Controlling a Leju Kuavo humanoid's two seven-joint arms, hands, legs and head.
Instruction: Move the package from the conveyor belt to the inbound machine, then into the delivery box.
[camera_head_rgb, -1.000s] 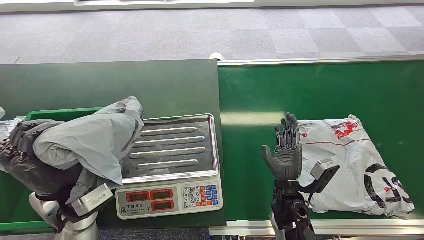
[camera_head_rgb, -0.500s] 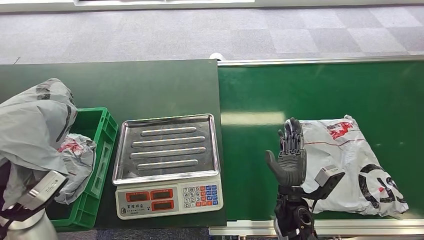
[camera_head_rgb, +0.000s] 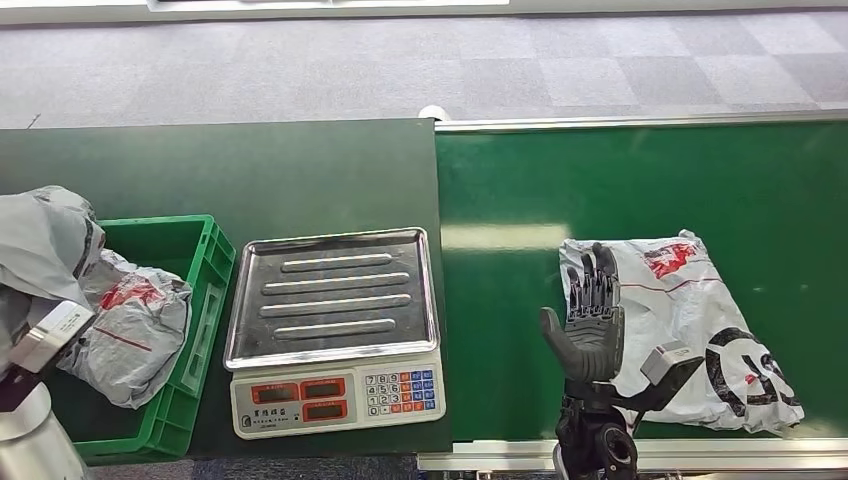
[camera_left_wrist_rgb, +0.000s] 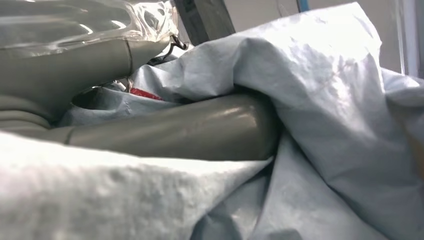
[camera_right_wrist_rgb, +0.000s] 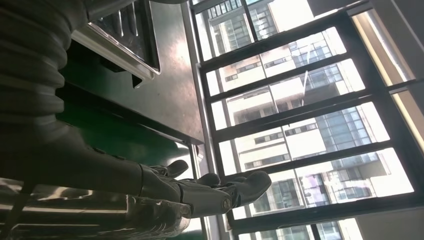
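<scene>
Left, grey package (camera_head_rgb: 40, 245) apparently in left hand (camera_left_wrist_rgb: 170, 131); right hand (camera_head_rgb: 590, 325) open, empty.

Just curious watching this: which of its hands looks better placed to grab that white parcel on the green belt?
The right hand: it hovers open beside the white parcel on the conveyor belt. The left hand is busy holding a grey package over the green crate.
</scene>
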